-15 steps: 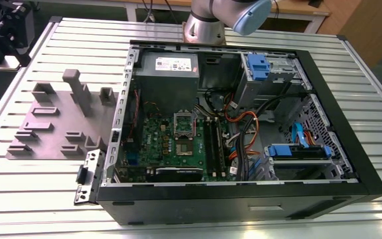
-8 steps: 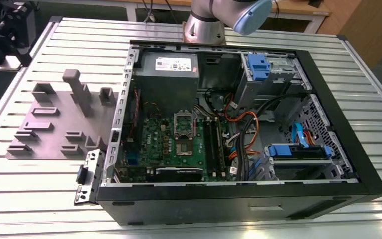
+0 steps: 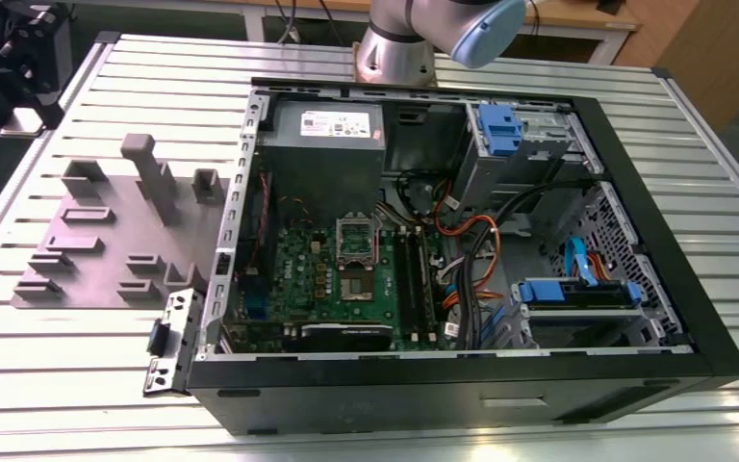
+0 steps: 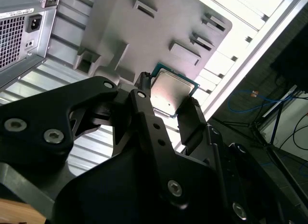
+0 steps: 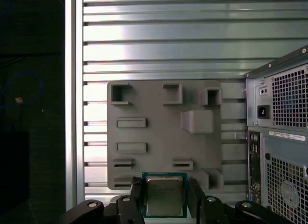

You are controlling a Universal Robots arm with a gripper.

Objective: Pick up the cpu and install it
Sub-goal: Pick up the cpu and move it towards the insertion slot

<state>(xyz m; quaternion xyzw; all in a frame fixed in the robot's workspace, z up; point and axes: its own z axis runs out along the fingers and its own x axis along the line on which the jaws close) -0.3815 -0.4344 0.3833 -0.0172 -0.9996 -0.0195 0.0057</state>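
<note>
- Black two-finger gripper (image 5: 165, 188) clamped on the small square silvery-grey cpu (image 5: 164, 201), one finger on each side.
- cpu is held in the air, clear of the grey moulded fixture plate (image 5: 159, 113), away from the open black computer case (image 3: 446, 395).

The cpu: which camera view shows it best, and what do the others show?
The first wrist view: the cpu faces the camera squarely, its silvery top and rim plain between the fingers of the gripper. The second wrist view shows it slanted, partly behind a finger. The exterior view shows the open case.
</note>
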